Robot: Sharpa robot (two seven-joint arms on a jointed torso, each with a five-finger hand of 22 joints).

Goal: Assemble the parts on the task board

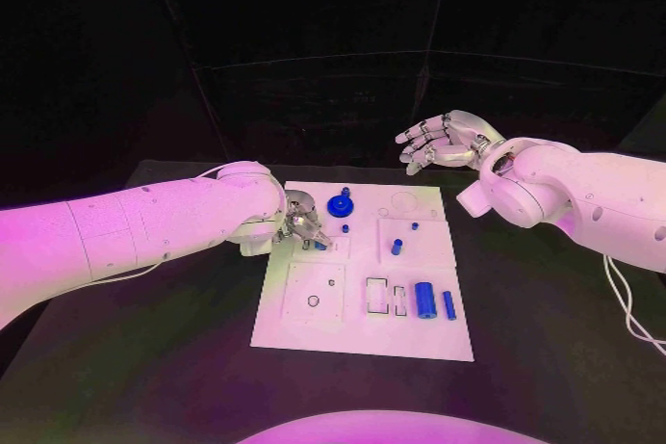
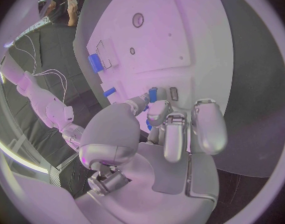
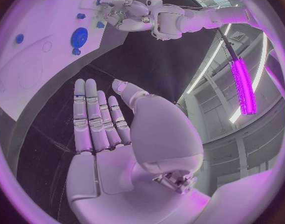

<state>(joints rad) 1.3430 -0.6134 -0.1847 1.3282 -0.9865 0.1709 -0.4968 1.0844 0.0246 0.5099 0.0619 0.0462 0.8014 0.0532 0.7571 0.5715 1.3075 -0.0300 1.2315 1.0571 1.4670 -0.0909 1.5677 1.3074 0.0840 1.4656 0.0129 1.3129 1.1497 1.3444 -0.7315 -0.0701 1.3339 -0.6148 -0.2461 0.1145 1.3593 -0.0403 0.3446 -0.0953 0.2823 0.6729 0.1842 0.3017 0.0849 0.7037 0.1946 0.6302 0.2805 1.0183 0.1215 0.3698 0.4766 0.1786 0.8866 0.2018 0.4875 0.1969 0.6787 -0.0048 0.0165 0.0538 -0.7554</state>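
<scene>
Right now the left hand (image 1: 295, 224) sits low over the left part of the task board (image 1: 417, 336), thumb and fingers pinching a small blue peg (image 2: 153, 94) at its fingertips. Just beyond those fingers lies the blue gear (image 1: 342, 207). Across the board, the right hand (image 1: 447, 141) hovers above the far edge, fingers straight and side by side, palm bare, well apart from the blue cylinders (image 1: 424, 297) near the robot's side.

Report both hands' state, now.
Left hand: holding a small blue part in its fingertips over the task board.
Right hand: open, holding nothing, raised off the board.
</scene>
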